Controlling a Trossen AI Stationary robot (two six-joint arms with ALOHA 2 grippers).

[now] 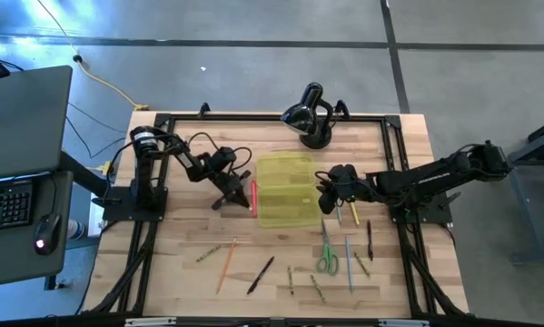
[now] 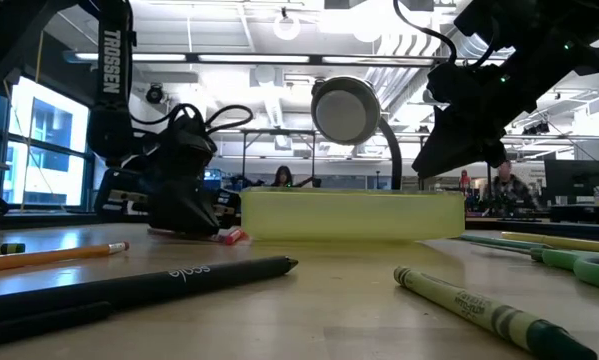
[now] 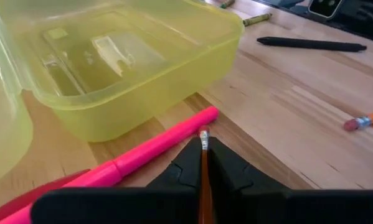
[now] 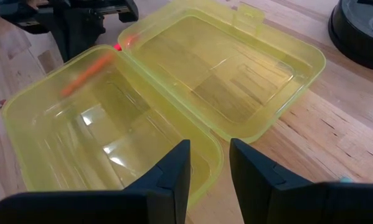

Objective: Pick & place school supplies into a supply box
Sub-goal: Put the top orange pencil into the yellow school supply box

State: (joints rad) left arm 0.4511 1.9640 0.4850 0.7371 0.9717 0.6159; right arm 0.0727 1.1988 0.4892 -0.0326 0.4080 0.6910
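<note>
Left gripper (image 1: 228, 186): low at the table just left of the case; fingers (image 3: 226, 167) nearly closed on a thin orange pencil (image 3: 204, 171) with a metal ferrule, seen between them in the left wrist view.
Pink marker (image 1: 252, 196): slim bright pink barrel, flat on the wood alongside the case's left wall, just beside the held pencil.
Loose pencils, front left: an orange pencil (image 1: 226, 264), a short dark crayon (image 1: 208, 253) and a black pen (image 1: 261, 274), spread apart on the wooden table (image 1: 181, 272).
Supply box (image 1: 285, 190): translucent yellow-green plastic case, lying open as two shallow rectangular halves joined along a hinge, at table centre; nothing seen lying inside either half.
Black domed lamp (image 1: 310, 113): at the table's back edge, behind the case.
Right gripper (image 1: 331, 193): hanging at the case's right edge; fingers (image 4: 174, 167) apart with a clear gap, gripping nothing.
Supplies, front right: green-handled scissors (image 1: 327, 255), a blue pencil (image 1: 349, 263), a yellow pencil (image 1: 354, 213), a black pen (image 1: 370, 238) and green crayons (image 1: 361, 264).
</note>
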